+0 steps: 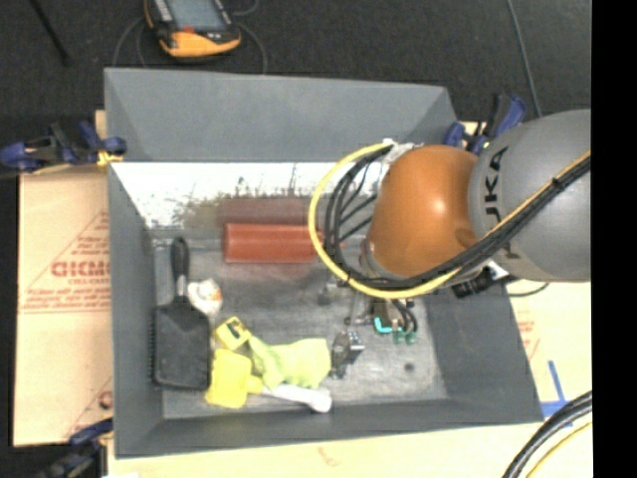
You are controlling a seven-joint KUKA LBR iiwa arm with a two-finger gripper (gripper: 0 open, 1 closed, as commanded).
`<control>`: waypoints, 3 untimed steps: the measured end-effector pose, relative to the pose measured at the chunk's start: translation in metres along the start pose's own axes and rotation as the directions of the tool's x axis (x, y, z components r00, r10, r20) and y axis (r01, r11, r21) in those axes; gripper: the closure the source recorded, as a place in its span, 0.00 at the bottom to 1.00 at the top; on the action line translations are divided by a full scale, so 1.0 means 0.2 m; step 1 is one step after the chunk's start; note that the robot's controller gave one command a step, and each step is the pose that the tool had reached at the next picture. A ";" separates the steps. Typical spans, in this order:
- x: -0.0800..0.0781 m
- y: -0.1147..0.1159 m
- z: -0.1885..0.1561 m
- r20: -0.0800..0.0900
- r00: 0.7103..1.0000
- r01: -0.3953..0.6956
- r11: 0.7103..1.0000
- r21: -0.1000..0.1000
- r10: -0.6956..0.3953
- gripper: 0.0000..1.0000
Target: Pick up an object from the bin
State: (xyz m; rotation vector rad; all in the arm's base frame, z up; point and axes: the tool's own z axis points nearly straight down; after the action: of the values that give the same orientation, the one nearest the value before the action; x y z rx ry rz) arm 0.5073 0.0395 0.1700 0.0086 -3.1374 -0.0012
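Camera view gives me no thing clearly in the gripper (371, 339), so I take the nearest one: a lime-green soft thing (292, 362), crumpled and limp like cloth or a small plush. It lies on the bin (299, 127) floor close to the near wall, about midway along it. Its right end sits just beside the lowest metal part of the gripper, and I cannot say whether the two touch.

The gripper hangs low over bare floor right of the bin's middle. I cannot tell whether it is released or clenched, because the orange cover (423, 212) on the wrist and a loop of yellow and black cables (328, 237) hide most of it from above.

Touching the green thing's left end are a yellow block (229, 379) and a small yellow-and-black piece (232, 333), and a white stick (302, 396) pokes out beneath it along the near wall. Further left, by the left wall, lies a black brush (180, 342) with its handle pointing to the far wall. A small white-and-orange figure (205, 295) sits just beside that handle. Well apart, near the far wall, a reddish-brown cylinder (269, 242) lies on its side.
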 end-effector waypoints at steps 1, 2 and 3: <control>-0.01 0.00 -0.02 0.007 1.000 -0.001 1.000 0.000 0.001 0.00; 0.02 0.09 0.49 0.004 0.999 -0.045 0.999 -0.001 0.045 1.00; 0.02 0.09 0.49 0.004 0.999 -0.046 0.999 -0.001 0.046 1.00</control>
State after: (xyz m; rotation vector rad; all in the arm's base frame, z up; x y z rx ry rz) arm 0.5024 0.0575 0.0726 -0.0632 -3.1413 -0.0024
